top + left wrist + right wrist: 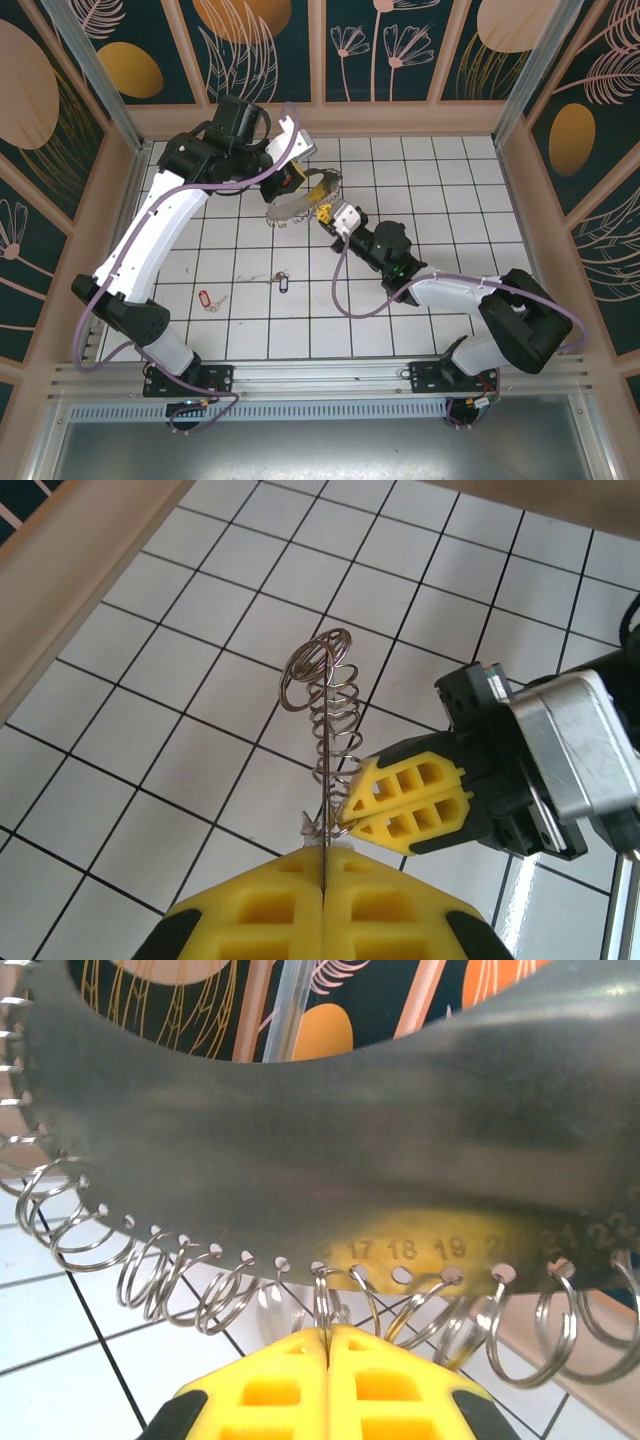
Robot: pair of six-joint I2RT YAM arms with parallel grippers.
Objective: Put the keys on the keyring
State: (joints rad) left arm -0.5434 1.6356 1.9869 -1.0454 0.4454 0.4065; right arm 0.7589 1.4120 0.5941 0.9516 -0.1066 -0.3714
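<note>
The keyring (300,207) is a thin grey curved band with a row of numbered holes, each carrying a small wire ring, held up above the far middle of the table. My left gripper (292,181) is shut on the band's thin edge (324,860). My right gripper (326,213) is shut on one wire ring (326,1305) hanging under the band (300,1130). In the left wrist view the right gripper (348,813) pinches that ring at the foot of the row of rings (330,705). The keys lie on the tiles nearer the front: the blue-tagged one (282,284) and the red-tagged one (207,298).
Wooden walls (320,120) close the white tiled table (440,190) at the back and sides. A purple cable (345,290) from the right arm loops over the tiles just right of the blue-tagged key. A metal rail (320,375) runs along the near edge.
</note>
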